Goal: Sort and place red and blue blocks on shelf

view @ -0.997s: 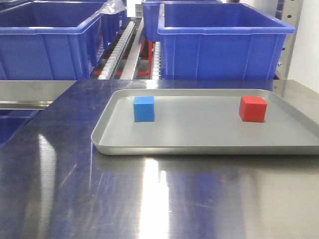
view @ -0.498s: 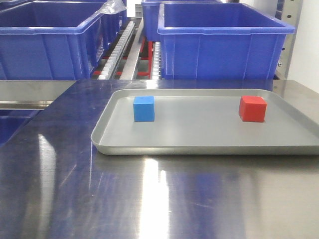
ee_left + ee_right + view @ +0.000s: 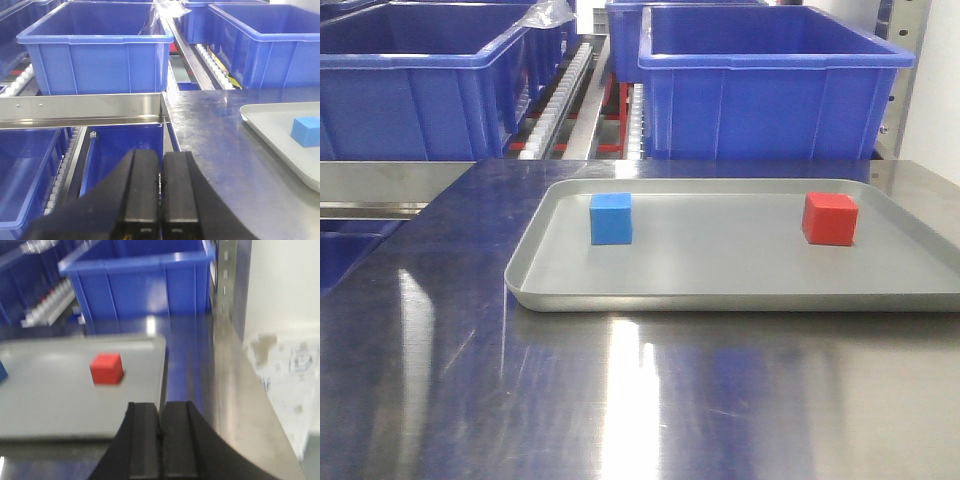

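Little has changed: the front view has slid a hair sideways, while the blue block (image 3: 611, 218) and red block (image 3: 830, 218) sit untouched, well apart on the silver tray (image 3: 720, 298) (sorting has not begun). The left gripper (image 3: 160, 185) and right gripper (image 3: 160, 435) show jaws pressed together, empty. Open bench (image 3: 620, 400) fronts the tray; the shelf (image 3: 560, 95), carrying blue bins (image 3: 770, 100), rises just behind.

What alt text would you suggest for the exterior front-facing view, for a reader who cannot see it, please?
A small bright blue cube and a small bright red cube sit apart on a shallow silver tray, blue at left, red at right, on a glossy steel tabletop. Behind stand large blue plastic bins on a grey roller-track rack.
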Available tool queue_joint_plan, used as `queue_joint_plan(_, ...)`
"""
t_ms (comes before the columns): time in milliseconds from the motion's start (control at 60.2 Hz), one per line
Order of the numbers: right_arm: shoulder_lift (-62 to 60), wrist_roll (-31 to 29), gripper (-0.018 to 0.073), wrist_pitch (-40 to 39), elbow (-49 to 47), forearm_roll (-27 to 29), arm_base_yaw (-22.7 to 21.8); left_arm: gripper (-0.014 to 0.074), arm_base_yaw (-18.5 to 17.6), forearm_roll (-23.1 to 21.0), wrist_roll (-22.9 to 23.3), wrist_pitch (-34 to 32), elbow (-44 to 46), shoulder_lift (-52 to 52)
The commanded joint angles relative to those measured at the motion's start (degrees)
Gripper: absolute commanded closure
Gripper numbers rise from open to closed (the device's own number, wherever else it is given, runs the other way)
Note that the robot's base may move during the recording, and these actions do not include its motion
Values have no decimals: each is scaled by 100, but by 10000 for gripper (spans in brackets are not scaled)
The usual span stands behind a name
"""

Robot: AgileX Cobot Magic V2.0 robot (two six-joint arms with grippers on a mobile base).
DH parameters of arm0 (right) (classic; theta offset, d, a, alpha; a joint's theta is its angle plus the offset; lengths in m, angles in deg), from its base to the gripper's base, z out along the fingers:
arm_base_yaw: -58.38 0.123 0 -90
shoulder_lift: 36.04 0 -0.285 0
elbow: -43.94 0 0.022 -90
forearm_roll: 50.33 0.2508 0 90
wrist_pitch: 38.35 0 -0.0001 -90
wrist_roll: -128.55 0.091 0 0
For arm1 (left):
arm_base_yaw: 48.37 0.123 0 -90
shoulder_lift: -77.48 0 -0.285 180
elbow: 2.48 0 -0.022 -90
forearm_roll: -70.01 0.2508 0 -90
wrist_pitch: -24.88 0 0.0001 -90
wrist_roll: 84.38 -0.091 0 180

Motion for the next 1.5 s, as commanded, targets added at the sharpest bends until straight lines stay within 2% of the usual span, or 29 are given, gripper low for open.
queue_joint_plan(0,1113,-16,487,-475,-641,-8,-23,456,13,-37,1,-504,-212,-113)
queue_joint_plan(266,3998,-16,487,172,-2999,55,53,456,13,-37,1,-504,-212,-113)
queue_joint_plan(399,5138,-16,487,1739,-4320,424,104,456,13,-37,1,-504,-212,-113)
queue_joint_plan(465,5625,-16,471,2402,-4891,424,190,456,13,-37,1,-504,-212,-113)
queue_joint_plan(515,5963,-16,432,2743,-5216,424,279,456,13,-37,1,-504,-212,-113)
queue_joint_plan(582,6326,-16,335,2993,-5562,424,404,456,13,-37,1,-504,-212,-113)
queue_joint_plan(698,6822,-16,93,3087,-5990,424,622,456,13,-37,1,-504,-212,-113)
queue_joint_plan(764,7005,-16,37,3064,-6159,424,686,456,13,-37,1,-504,-212,-113)
queue_joint_plan(1047,7593,-16,43,3087,-6546,597,748,456,13,-37,1,-504,-212,-113)
queue_joint_plan(1479,8688,-16,43,3620,-7624,590,1035,456,13,-37,1,-504,-212,-113)
